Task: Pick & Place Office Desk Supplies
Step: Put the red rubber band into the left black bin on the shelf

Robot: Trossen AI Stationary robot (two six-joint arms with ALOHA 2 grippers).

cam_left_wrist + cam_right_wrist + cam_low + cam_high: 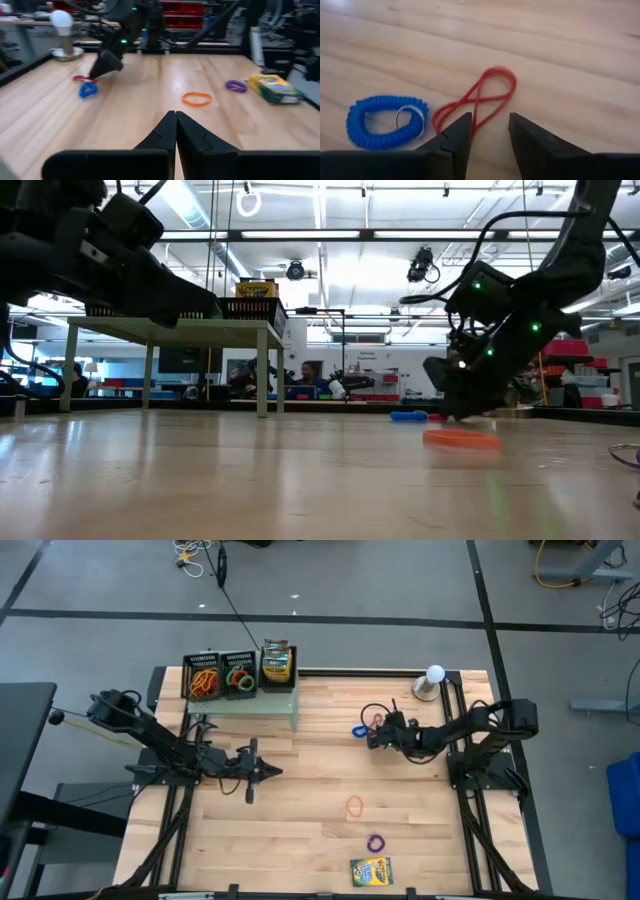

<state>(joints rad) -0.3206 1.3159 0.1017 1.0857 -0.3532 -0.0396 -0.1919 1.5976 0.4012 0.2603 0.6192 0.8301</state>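
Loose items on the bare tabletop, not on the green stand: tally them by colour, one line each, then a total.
Red band: 1
Blue coil: 1
Orange band: 1
Purple band: 1
Yellow-and-green crayon box: 1
White globe: 1
Total: 6

The left gripper (268, 771) is hovering mid-table, fingers pressed together. The right gripper (372, 737) is reaching low, fingers (457, 135) parted.
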